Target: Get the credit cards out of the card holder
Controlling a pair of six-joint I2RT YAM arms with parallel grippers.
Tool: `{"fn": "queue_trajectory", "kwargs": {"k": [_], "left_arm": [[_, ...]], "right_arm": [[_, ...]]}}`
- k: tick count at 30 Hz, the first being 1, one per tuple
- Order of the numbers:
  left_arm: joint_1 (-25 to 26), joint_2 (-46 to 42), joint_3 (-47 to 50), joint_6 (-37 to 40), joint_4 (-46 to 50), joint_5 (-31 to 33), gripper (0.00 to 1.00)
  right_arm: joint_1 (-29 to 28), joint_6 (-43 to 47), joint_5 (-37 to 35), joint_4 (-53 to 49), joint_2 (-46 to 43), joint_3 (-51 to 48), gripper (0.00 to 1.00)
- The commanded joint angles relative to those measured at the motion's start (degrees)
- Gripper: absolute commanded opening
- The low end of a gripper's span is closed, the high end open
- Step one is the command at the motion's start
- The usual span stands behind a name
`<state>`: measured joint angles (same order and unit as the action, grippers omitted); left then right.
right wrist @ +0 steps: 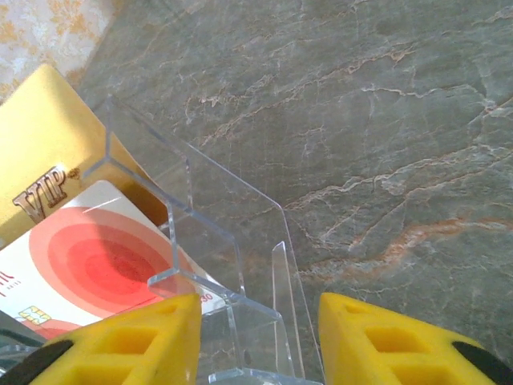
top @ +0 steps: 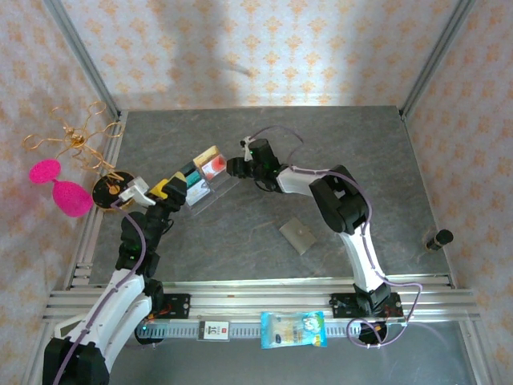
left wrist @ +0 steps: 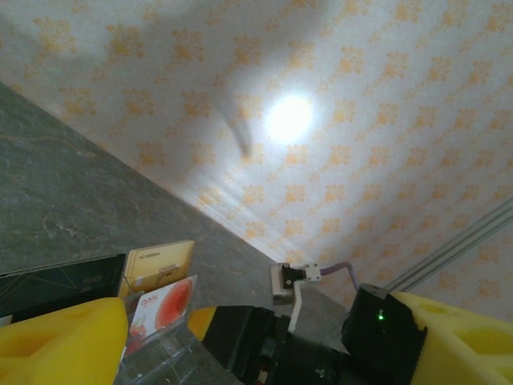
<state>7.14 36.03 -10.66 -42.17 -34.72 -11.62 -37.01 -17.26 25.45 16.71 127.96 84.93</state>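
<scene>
Acrylic, clear and light, is the hazard as I work both arms over the grey stone bench (top: 264,144). I judge that the tray (top: 210,186) could skid or tip and spill the credit cards (top: 202,168) standing in it if either tool knocks its wall. The left arm reaches forward and rightward, the right arm bends leftward, and they meet at the tray. The grey-beige plate (top: 298,236) lies flat, well apart, nearer the bases. The left tool (top: 175,186) gapes wide beside the cards. The right tool (right wrist: 260,321) is part-open, straddling the tray's corner and gripping nothing I can see.
</scene>
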Motion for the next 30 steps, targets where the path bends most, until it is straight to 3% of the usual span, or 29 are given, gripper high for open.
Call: {"fn": "queue_trajectory", "kwargs": {"k": [1, 13, 30], "left_arm": [[0.22, -1.14, -0.11, 0.16, 1.09, -1.43, 0.81], [0.33, -1.66, -0.42, 0.07, 1.94, -3.02, 0.82], [2.18, -1.21, -0.91, -2.46, 3.59, -4.14, 0.81]], "right_arm": [[-0.43, 0.85, -1.51, -2.34, 1.61, 2.41, 0.39], [-1.96, 1.23, -10.51, -3.95, -0.80, 0.21, 0.17], [-3.24, -9.86, -34.77, -5.58, -18.02, -17.80, 0.04]]}}
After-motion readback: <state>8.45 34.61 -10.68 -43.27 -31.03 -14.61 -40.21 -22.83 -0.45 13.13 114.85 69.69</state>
